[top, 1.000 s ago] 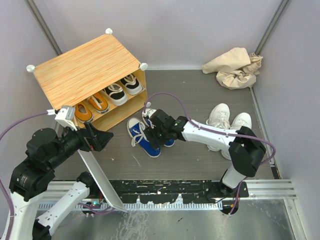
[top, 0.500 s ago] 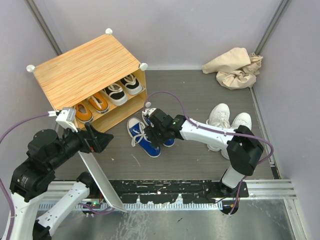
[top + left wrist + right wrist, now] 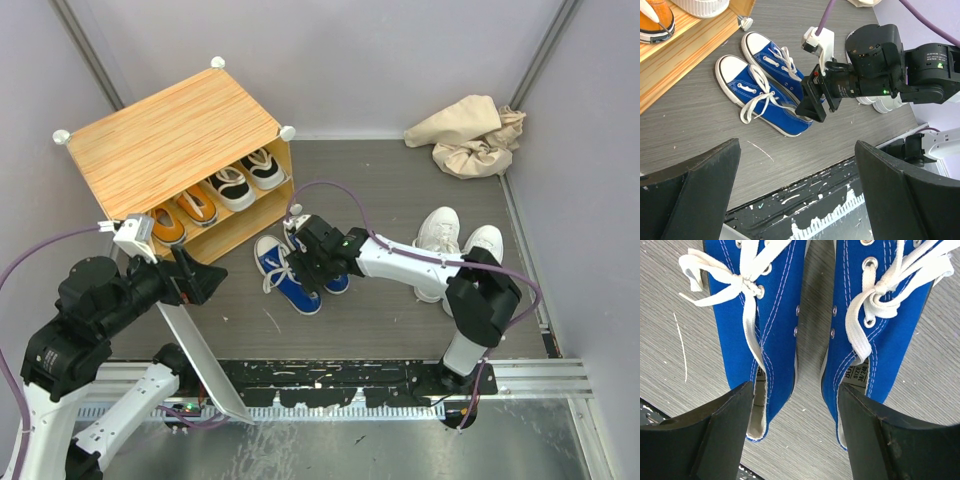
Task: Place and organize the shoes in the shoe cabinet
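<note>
- Two pairs are already home: the orange pair (image 3: 183, 213) and the black-and-white pair (image 3: 247, 178) sit side by side on the open shelf of the shoe cabinet (image 3: 170, 135), at the back left of the tabletop (image 3: 380, 310).
- The blue pair (image 3: 285, 275) lies on the tabletop just in front of the cabinet, toes toward it, laces loose.
- The right gripper (image 3: 795, 390) hangs low over the blue heels. Its fingers are spread, one above each heel opening, and are not clamped on either shoe.
- The left gripper (image 3: 796, 150) hovers near the cabinet's front corner, fingers apart and empty.
- The white pair (image 3: 455, 240) waits untouched at the right, well apart from the cabinet.
- Judged from this layout, the job is about half done. The blue pair looks to be the step in hand, and the white pair comes after it.
</note>
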`<state>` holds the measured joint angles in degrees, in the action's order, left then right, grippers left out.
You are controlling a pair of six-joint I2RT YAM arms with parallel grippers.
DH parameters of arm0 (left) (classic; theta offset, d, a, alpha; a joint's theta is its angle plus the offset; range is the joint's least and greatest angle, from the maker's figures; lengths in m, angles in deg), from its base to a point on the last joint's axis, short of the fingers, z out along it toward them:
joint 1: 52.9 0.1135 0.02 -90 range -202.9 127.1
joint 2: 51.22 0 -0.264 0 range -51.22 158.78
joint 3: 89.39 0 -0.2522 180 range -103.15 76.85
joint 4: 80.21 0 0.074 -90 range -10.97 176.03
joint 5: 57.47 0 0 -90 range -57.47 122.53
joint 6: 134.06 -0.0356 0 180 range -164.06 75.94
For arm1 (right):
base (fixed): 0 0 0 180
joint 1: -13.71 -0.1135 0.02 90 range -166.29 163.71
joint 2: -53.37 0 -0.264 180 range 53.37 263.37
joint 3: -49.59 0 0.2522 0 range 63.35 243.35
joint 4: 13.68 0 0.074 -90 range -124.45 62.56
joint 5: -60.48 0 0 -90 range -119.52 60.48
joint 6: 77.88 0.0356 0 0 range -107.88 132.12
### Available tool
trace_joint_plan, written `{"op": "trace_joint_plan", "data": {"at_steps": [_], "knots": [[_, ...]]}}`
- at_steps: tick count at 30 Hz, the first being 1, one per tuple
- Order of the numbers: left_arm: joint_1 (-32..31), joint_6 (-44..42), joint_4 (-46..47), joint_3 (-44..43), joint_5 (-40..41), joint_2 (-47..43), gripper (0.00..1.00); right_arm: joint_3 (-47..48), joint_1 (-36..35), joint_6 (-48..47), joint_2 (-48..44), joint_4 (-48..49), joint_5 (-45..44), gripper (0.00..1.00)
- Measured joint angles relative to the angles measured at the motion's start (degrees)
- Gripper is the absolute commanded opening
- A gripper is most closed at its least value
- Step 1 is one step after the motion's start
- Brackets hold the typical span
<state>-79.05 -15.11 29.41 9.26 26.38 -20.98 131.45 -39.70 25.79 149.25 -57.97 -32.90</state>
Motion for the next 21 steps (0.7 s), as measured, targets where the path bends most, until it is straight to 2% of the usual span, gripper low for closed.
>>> {"op": "trace_joint_plan", "data": {"at_steps": [7, 14, 16, 18, 21], "knots": [[-0.04, 0.02, -0.87, 0.0, 0.22, -0.96, 0.98, 0.0, 0.02, -0.04, 2.16, 1.05, 0.24, 0.71], [-0.04, 0.02, -0.9, 0.02, 0.28, -1.16, 0.98, -1.46, 0.0, 0.24, 4.57, 2.91, -3.23, 0.63], [-0.04, 0.02, -0.9, 0.02, 0.31, -1.16, 0.98, -1.99, -0.07, 0.22, 4.63, 3.8, -4.33, 0.56], [-0.04, 0.07, -0.92, 0.02, 0.33, -1.16, 0.98, -2.56, -0.24, 0.11, 4.7, 4.83, -5.11, 0.45], [-0.04, 0.2, -0.96, 0.0, 0.35, -1.09, 0.98, -2.97, -0.33, -0.13, 5.09, 5.88, -5.44, 0.18]]}}
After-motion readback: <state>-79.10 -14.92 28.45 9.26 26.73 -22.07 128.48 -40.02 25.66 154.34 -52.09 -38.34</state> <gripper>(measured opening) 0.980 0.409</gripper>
